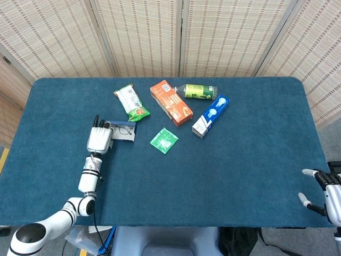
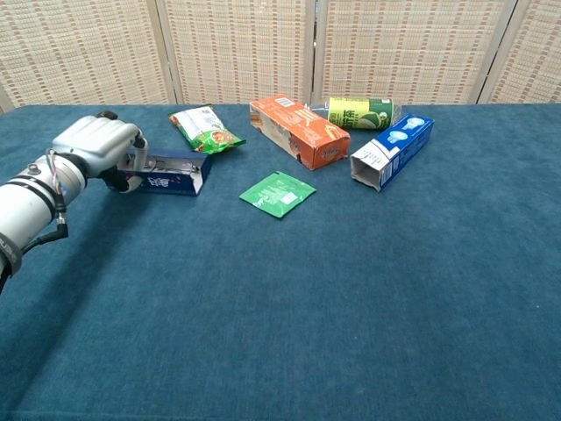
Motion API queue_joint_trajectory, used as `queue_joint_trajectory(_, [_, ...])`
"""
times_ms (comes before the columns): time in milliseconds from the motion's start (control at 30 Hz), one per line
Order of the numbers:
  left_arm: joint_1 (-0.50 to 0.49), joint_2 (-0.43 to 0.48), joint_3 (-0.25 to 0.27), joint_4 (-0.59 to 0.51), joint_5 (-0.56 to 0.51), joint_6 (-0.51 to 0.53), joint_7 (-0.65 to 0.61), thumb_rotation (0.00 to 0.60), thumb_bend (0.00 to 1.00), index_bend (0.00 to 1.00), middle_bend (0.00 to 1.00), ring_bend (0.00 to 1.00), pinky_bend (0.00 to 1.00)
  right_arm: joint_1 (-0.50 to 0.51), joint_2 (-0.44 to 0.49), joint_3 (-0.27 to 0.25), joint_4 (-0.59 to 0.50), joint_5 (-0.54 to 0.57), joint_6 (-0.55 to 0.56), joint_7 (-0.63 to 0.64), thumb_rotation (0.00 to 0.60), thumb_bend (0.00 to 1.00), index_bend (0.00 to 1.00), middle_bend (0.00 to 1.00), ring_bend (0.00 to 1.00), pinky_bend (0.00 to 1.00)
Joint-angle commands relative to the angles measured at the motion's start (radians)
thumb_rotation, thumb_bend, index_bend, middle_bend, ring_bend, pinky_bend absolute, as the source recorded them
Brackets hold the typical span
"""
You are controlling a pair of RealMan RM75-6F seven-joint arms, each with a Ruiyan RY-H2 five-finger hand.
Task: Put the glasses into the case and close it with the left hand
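Case (image 2: 171, 172) touched by left robot hand (image 2: 95, 149); right robot hand (image 1: 326, 195) head-view only.

the left robot hand (image 2: 95, 145) hides the case's (image 2: 169, 172) near end; the glasses inside cannot be made out.

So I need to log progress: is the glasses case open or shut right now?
Open: the glasses case shows its top uncovered in the chest view, with the left hand at its end.

left hand (image 2: 95, 145) against the left end of the blue rectangular glasses case (image 2: 168, 172); green snack bag (image 2: 205, 129) behind it, flat green sachet (image 2: 278, 193) to its right; orange carton (image 2: 299, 131), green bottle (image 2: 360, 112), blue-white box (image 2: 391, 150) further right.
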Motion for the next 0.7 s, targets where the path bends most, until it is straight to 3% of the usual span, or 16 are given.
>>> queue_joint_trajectory(33, [0.002,0.002,0.0,-0.006,-0.001,-0.003,0.004,0.6,0.4,0.58,0.29,0.19,0.01,0.0,0.0,0.0,0.001,-0.001,0.0,0.001,0.6,0.22,0.29,0.31,0.3,0.24])
queue_joint_trajectory(333, [0.018,0.024,0.009,-0.06,0.007,0.003,0.002,0.6,0.46,0.61,0.29,0.19,0.01,0.0,0.0,0.0,0.001,0.0,0.001,0.002,0.6,0.22,0.29,0.31,0.3,0.24])
queue_joint_trajectory(700, [0.1,0.179,0.096,-0.256,0.118,0.077,-0.082,0.6,0.46,0.62,0.29,0.19,0.01,0.016,0.001,0.003,-0.015,-0.012,-0.012,-0.017,0.6,0.22,0.29,0.31,0.3,0.24])
